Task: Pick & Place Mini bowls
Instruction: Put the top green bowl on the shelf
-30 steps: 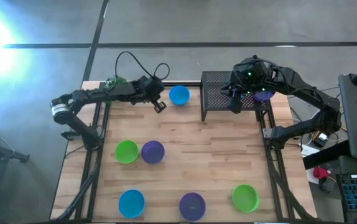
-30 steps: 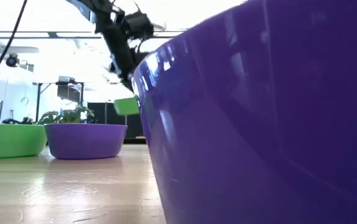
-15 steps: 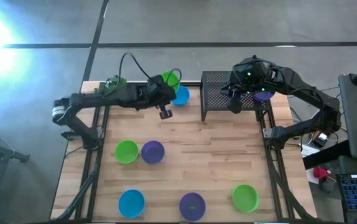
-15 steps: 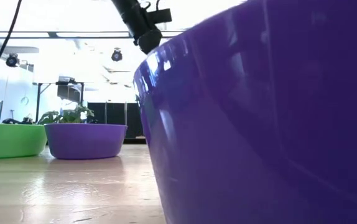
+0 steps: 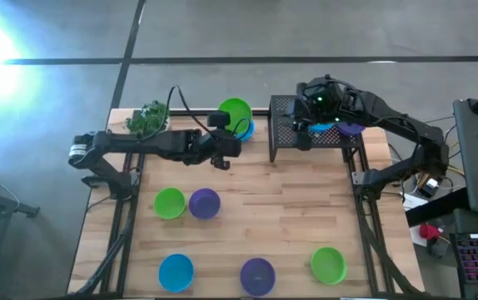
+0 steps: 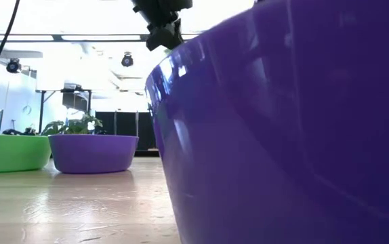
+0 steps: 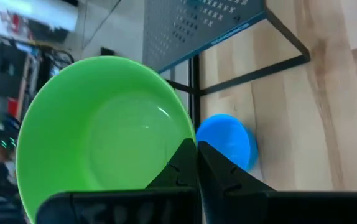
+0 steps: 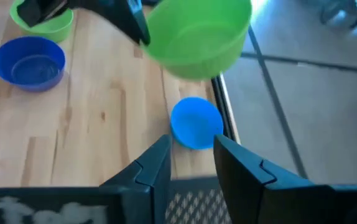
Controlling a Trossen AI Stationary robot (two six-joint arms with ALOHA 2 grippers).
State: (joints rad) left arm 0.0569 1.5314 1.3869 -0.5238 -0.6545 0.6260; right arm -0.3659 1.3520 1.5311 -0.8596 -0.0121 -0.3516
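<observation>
My left gripper (image 5: 229, 133) is shut on a bright green mini bowl (image 5: 236, 112), held in the air over the far middle of the table. Below it a blue bowl (image 5: 245, 128) sits on the wood beside the black mesh rack (image 5: 285, 108). My right gripper (image 5: 304, 133) hovers open over the rack's left part, nothing between its fingers (image 8: 160, 165). A purple bowl (image 5: 352, 127) rests on the rack to its right. The right wrist view shows the green bowl (image 8: 196, 31) above the blue bowl (image 8: 196, 122). My left gripper pinches the green bowl's rim (image 7: 185, 142) on the side nearest the arm. One finger seems to lie inside the wall and one outside. The fingers come slanting down from the table's left. The bowl hangs clear of the table, slightly tilted, its opening up.
A small leafy plant (image 5: 147, 118) stands at the far left. A green bowl (image 5: 170, 202) and a purple bowl (image 5: 204, 202) sit mid-table. Blue (image 5: 176, 271), purple (image 5: 257, 275) and green (image 5: 328, 264) bowls line the near edge; the purple one (image 6: 282, 135) fills the low view.
My left gripper has carried the green bowl up and toward the table's right, from near the plant to above the blue bowl, rolling its wrist. My right gripper has shifted a little toward the left over the rack.
</observation>
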